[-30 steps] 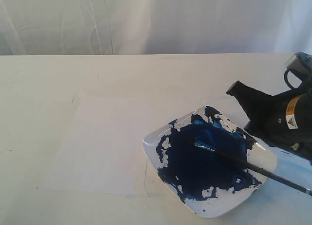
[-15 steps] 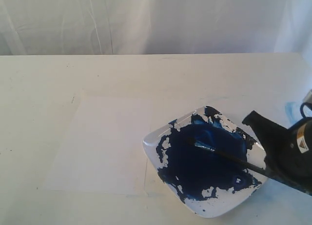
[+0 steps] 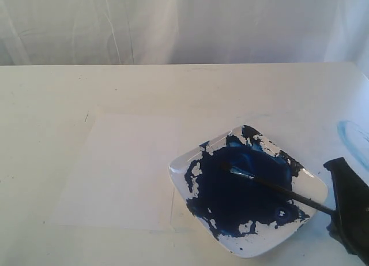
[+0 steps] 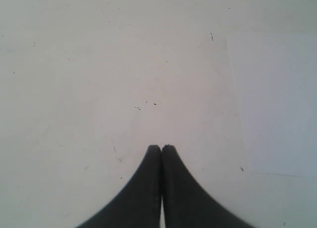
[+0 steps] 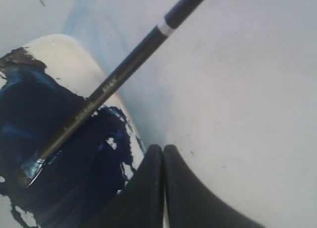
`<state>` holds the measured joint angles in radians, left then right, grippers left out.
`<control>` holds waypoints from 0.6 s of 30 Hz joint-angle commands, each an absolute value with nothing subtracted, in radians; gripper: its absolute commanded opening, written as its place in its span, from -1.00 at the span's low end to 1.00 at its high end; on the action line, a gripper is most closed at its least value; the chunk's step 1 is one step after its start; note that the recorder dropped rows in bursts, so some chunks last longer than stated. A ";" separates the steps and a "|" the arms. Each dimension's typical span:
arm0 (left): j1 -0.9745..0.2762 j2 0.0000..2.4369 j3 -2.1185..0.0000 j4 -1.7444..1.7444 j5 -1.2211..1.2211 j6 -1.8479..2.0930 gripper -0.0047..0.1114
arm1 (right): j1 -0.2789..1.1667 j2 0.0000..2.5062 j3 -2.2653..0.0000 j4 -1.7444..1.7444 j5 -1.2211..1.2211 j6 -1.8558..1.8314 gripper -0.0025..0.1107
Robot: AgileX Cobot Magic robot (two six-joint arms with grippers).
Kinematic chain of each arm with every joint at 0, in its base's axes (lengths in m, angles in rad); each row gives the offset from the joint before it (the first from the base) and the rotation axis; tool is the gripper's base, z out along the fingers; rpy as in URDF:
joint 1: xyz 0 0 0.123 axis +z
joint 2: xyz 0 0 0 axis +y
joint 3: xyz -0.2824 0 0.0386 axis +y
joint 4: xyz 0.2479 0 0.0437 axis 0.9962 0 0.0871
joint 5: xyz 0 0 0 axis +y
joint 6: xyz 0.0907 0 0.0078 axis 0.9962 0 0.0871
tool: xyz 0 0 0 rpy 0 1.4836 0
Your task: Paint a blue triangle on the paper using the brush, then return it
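**Exterior and wrist views: the painting task at its opening stage.**

I am holding my right gripper (image 5: pixel 162 150) with its jaws pressed together and nothing between them. It is hanging low over the table (image 3: pixel 173 87), just beside the plate (image 3: pixel 316 188), near the brush (image 3: pixel 282 191) handle but not gripping it. My left gripper (image 4: pixel 161 149) is likewise sitting closed and empty above bare table, with the paper (image 3: pixel 121 168) edge lying off to one side of it.

The brush is lying across the plate. Its bristles are resting in the dark blue paint (image 3: pixel 230 197) near the plate's middle, and its black handle is running out over the rim toward my right gripper. The paper is lying flat on the table on my left-arm side of the plate, and its edge is meeting the plate's rim as far as I can tell.

The sheet is showing no blue mark, so no triangle is appearing on it. A pale blue smear (image 3: pixel 349 136) is showing on the table beyond the plate on my right side, off the paper, and I am not counting it as work done.

I am judging that no part of the task is complete. Everything is remaining to do:
- opening the jaws and taking the handle
- carrying the loaded tip to the sheet
- drawing the three sides
- setting the brush back on the plate
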<state>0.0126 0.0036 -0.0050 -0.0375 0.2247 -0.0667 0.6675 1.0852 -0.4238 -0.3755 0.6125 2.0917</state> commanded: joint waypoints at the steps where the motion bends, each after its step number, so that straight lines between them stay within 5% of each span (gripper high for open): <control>1: 0.007 0.000 0.000 -0.039 0.226 -0.071 -0.92 | 0.657 1.079 -0.417 -0.439 0.567 2.104 -0.96; 8: 0.008 0.000 0.000 -0.039 0.226 -0.071 -0.92 | 0.657 1.079 -0.417 -0.664 0.596 2.104 -0.89; 15: 0.008 0.000 0.000 -0.039 0.226 -0.071 -0.92 | 0.657 1.079 -0.417 -0.679 0.589 2.104 -0.25; 18: 0.008 0.000 0.000 -0.039 0.226 -0.071 -0.92 | 0.657 1.079 -0.417 -0.667 0.591 2.104 -0.18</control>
<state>0.0126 0.0036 -0.0050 -0.0375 0.2247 -0.0667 0.6675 1.0852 -0.4215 -0.6657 0.5887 2.1016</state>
